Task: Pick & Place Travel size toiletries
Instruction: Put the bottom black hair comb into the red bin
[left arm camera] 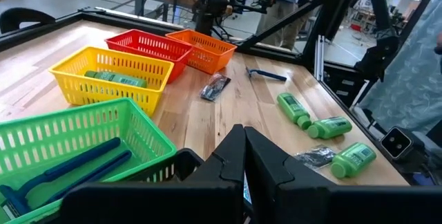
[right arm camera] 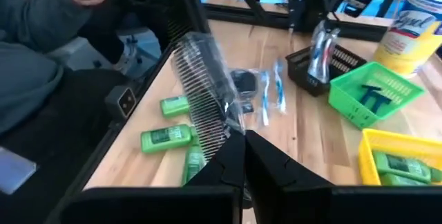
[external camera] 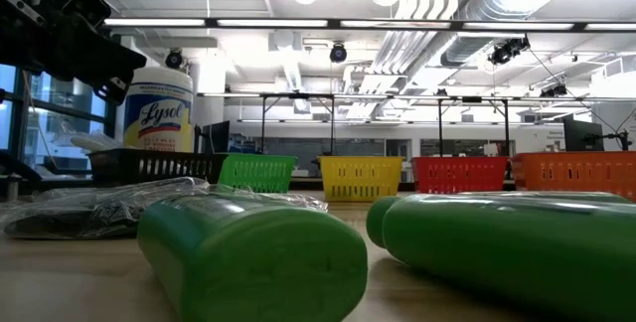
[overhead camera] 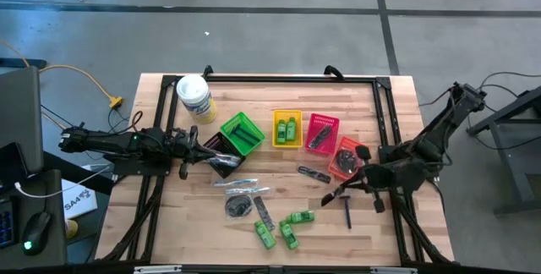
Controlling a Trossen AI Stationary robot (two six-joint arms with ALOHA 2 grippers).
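- Wooden worktop (overhead camera: 169, 223) on a grey concrete floor, black frame (overhead camera: 385, 113) along its far and side edges; row of baskets across the middle.
- Right gripper (right arm camera: 243, 148) at the right of the worktop, near of the orange basket (overhead camera: 356, 143); jaws closed on a comb (right arm camera: 204, 99) in clear wrap, gripped at one end, the rest sticking out forward.
- Left gripper (left arm camera: 243, 158) at the left over the black basket (overhead camera: 215, 171); jaws pressed together, nothing seen held; apparently waiting.
- Step in hand, as judged: carrying the comb to its basket, likely the red basket (overhead camera: 321, 117), which already holds dark flat items.
- To do it well: keep the grip firm, since the slick wrap may slide; lift high enough for the free end to clear the basket rims; line the comb up with the basket's long side, lower it inside, then release.
- Remaining toiletries loose on the near half: green bottles (overhead camera: 292, 223), dark packets (overhead camera: 239, 206), another comb (overhead camera: 314, 173).
- Room to move: short path left and far to the red basket; orange basket just beside the path, so pass over it, not through.
- Frame post close on the right, worktop edge near; wood between gripper and baskets, with a dark packet on it, gives space to swing.
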